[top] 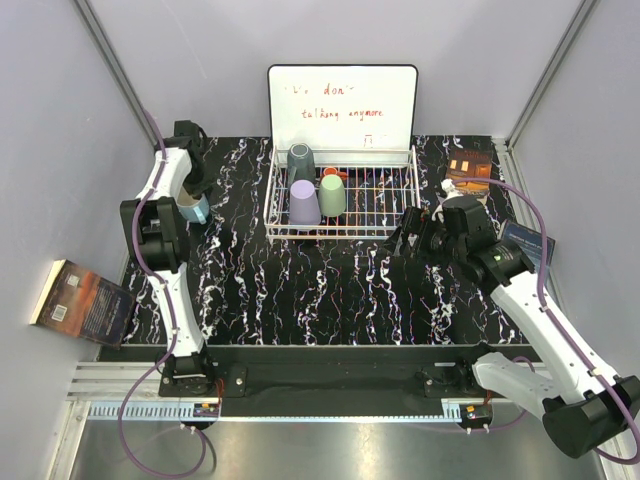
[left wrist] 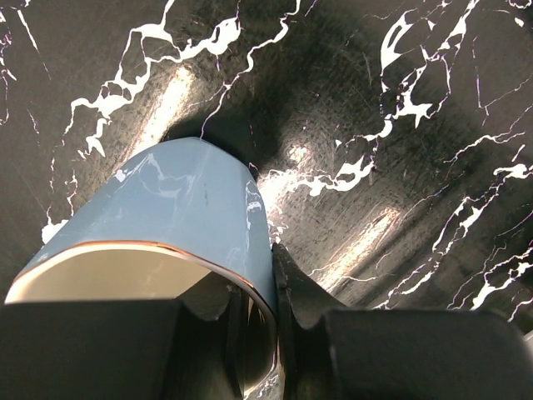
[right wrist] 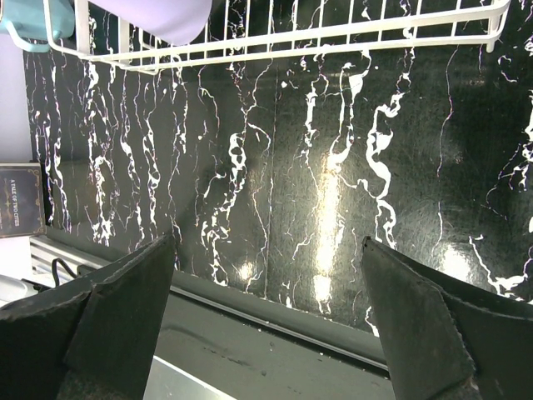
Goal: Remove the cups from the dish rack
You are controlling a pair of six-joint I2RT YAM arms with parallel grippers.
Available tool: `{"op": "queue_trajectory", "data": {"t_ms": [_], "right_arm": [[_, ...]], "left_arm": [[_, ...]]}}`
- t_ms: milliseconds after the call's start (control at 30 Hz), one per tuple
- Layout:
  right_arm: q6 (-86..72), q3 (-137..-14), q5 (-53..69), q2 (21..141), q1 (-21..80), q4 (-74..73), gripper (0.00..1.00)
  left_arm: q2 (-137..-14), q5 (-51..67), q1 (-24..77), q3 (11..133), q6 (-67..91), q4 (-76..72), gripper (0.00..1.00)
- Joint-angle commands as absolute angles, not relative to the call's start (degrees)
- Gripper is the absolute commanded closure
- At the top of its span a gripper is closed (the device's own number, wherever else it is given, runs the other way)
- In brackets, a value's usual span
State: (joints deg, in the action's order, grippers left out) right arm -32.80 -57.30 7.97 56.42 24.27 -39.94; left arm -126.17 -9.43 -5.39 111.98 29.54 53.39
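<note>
The white wire dish rack (top: 385, 215) stands at the back middle. It holds a dark grey cup (top: 301, 163), a lilac cup (top: 305, 203) and a pale green cup (top: 332, 195), all upside down, with an orange cup (top: 330, 172) mostly hidden behind the green one. My left gripper (top: 205, 198) is shut on the rim of the light blue cup (left wrist: 166, 208), one finger inside and one outside, low over the table left of the rack. My right gripper (top: 405, 233) is open and empty just right of the rack's front corner. The rack (right wrist: 333, 37) and lilac cup (right wrist: 158, 17) show in the right wrist view.
A whiteboard (top: 342, 105) with red writing leans behind the rack. A book (top: 80, 300) lies off the table's left edge. An orange-brown book and a dark blue book sit at the right. Black marbled table (top: 320, 290) in front.
</note>
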Motion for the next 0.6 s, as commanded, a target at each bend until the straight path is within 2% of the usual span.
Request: {"op": "queue_trajectory", "data": {"t_ms": [0, 67, 133, 167, 233, 300, 400, 567], "right_arm": [[-32.43, -57.30, 6.94, 55.20, 24.08, -40.25, 0.00], [-32.43, -57.13, 7.03, 55.20, 24.08, -40.25, 0.00], [-32.08, -57.04, 7.21, 55.20, 24.08, -40.34, 0.00], [-31.99, -57.04, 7.21, 55.37, 24.08, -40.34, 0.00], [-31.73, -57.13, 7.29, 55.55, 24.08, -40.17, 0.00], [-31.20, -57.22, 7.47, 55.81, 24.08, -40.17, 0.00], [-30.59, -57.39, 7.47, 56.25, 24.08, -40.08, 0.00], [-30.06, -57.92, 7.73, 56.86, 24.08, -39.38, 0.00]], "left_arm": [[-123.93, -9.32, -5.98, 111.27, 28.57, 51.77, 0.99], [-123.49, -9.58, -5.89, 110.66, 28.56, 51.68, 0.93], [-123.14, -9.41, -5.98, 110.13, 28.56, 51.50, 0.81], [-122.79, -9.32, -5.98, 109.87, 28.48, 51.59, 0.71], [-122.08, -9.32, -5.98, 109.60, 28.48, 51.42, 0.63], [-121.03, -9.23, -5.98, 109.25, 28.56, 51.50, 0.51], [-119.18, -9.23, -5.98, 108.63, 28.65, 51.42, 0.43], [-115.76, -9.40, -5.89, 108.19, 28.48, 51.50, 0.36]]}}
